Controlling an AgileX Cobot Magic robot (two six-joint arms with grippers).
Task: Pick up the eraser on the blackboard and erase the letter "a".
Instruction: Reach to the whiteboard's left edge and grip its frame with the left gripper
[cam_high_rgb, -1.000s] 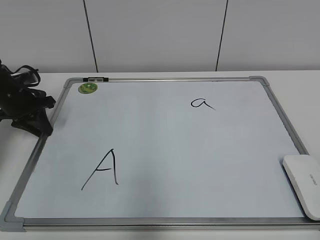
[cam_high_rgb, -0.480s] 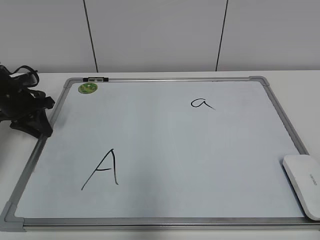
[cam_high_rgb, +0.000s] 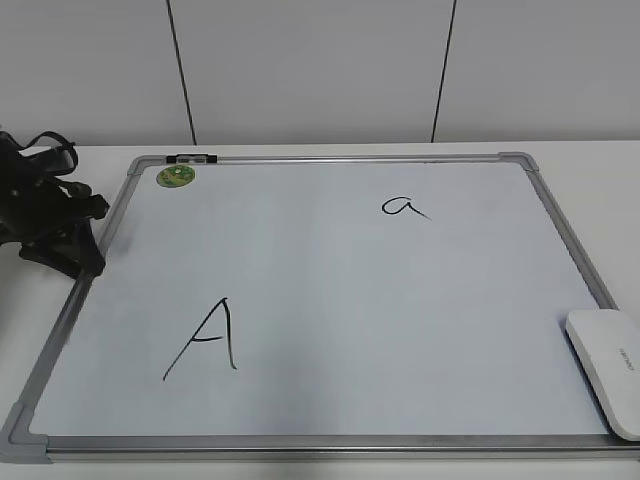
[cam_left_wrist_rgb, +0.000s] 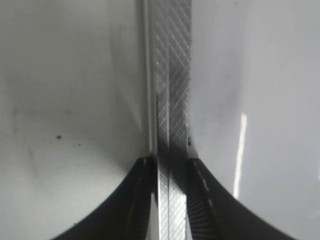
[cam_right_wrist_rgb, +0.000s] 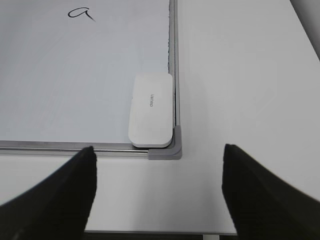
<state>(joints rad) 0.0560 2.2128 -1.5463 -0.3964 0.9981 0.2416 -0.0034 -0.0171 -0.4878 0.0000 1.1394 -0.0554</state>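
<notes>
Exterior view shows the blackboard (cam_high_rgb: 330, 300), a large flat white panel with a smooth, faintly glossy face, lying on the pale worktop (cam_high_rgb: 590, 170) inside a thin silver-grey metal frame with grey moulded corners. A small round green magnet (cam_high_rgb: 175, 177) sits near its far left corner. The letter "a" (cam_high_rgb: 404, 207) is a thin black marker loop with a short tail, on the far right part of the board; a much bigger angular capital "A" (cam_high_rgb: 205, 338) stands on the near left part. The eraser (cam_high_rgb: 610, 367) is a white rounded-rectangular plastic block with tiny grey lettering too small to read; it lies at the board's near right corner, overlapping the frame, and the picture edge cuts it off. The right wrist view shows it whole, resting flat against the corner piece. The left tool (cam_high_rgb: 62, 235) is a black mass at the board's left rail, partly cut off at the picture edge; in its wrist view its two dark fingers (cam_left_wrist_rgb: 137, 200) sit close on either side of the ribbed metal rail, clenched on the frame. The right tool (cam_right_wrist_rgb: 159, 192) is spread wide, its blurred dark tips far apart above the worktop edge, holding nothing, with the eraser apart from it.
</notes>
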